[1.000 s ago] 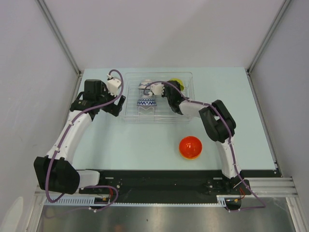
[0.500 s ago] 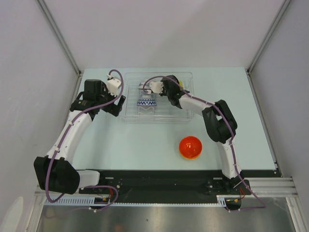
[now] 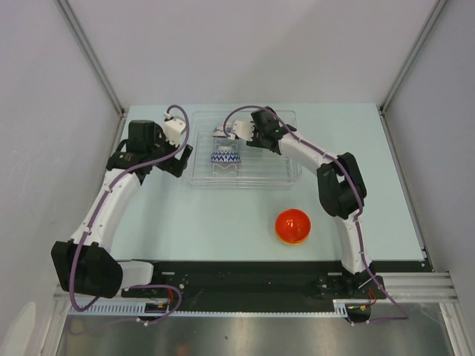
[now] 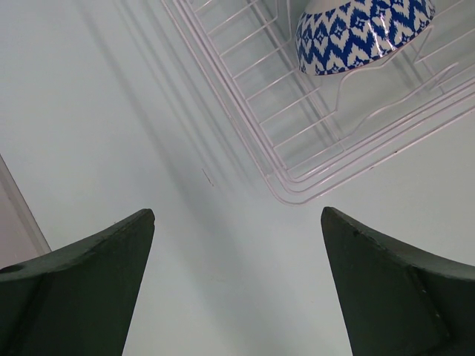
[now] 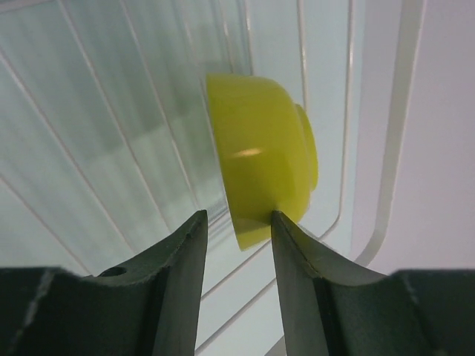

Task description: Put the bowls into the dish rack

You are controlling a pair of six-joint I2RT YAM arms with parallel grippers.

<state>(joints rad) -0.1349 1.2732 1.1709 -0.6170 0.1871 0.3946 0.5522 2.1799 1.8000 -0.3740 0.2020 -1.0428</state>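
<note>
The clear dish rack (image 3: pixel 278 178) lies at the back of the table. A white bowl with blue zigzags (image 3: pixel 225 156) stands in it, and a second one (image 3: pixel 221 132) stands behind it. My right gripper (image 3: pixel 261 133) reaches over the back of the rack. In the right wrist view its jaws (image 5: pixel 237 216) are slightly apart, right at the lower rim of the yellow-green bowl (image 5: pixel 263 159), which stands on edge on the rack's wires. An orange-red bowl (image 3: pixel 292 225) stands upright on the table. My left gripper (image 3: pixel 178 159) is open and empty left of the rack (image 4: pixel 297 189).
Grey side walls and metal posts close in the table on the left, right and back. The near blue zigzag bowl also shows in the left wrist view (image 4: pixel 364 33). The rack's right wall (image 5: pixel 386 148) runs close beside the yellow-green bowl.
My right gripper has turned, and the arm now covers the yellow-green bowl in the top view. The left arm has not moved.
</note>
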